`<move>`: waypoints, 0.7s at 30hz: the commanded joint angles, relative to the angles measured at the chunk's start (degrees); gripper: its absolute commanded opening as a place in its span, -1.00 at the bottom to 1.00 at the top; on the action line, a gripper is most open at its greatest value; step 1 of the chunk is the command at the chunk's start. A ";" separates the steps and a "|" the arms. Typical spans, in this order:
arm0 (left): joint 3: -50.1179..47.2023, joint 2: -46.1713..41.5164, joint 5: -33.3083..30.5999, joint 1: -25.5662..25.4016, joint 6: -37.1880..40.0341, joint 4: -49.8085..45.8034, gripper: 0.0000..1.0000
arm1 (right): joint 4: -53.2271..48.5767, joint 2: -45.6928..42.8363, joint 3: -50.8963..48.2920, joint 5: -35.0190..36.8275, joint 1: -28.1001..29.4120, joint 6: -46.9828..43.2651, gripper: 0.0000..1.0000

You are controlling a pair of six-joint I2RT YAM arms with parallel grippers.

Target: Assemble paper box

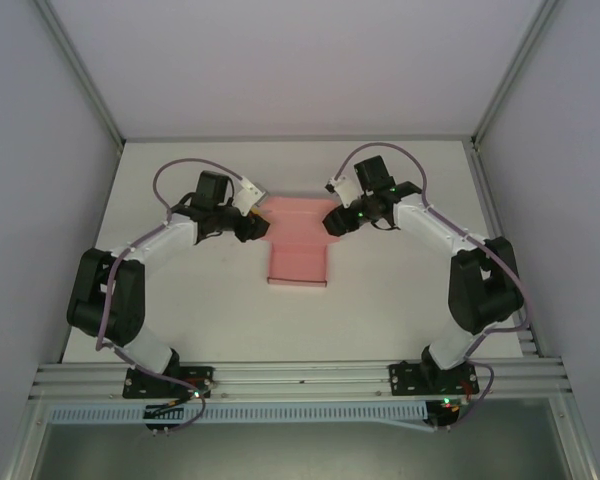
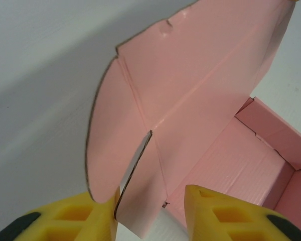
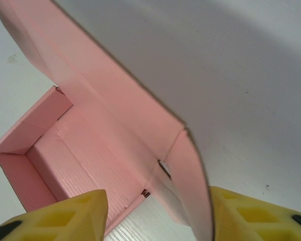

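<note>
The raised lid of the paper box spans between left gripper and right gripper, each half open astride 1 end flap, clamping nothing.

No text, label, brand, number or sign could be read on the box or anywhere else.
</note>
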 commanded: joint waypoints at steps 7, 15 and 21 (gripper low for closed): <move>2.01 1.87 2.56 0.39 2.62 0.29 -0.27 | -1.00 0.94 0.26 -0.38 -0.35 -2.12 -0.15; 7.11 4.57 3.26 0.31 3.45 -3.44 -0.56 | -1.72 2.19 1.54 -1.20 -0.74 -2.42 -0.54; 5.05 1.68 -4.06 -2.14 1.83 -2.57 -0.91 | -0.07 0.70 1.08 1.43 -0.67 0.42 -0.81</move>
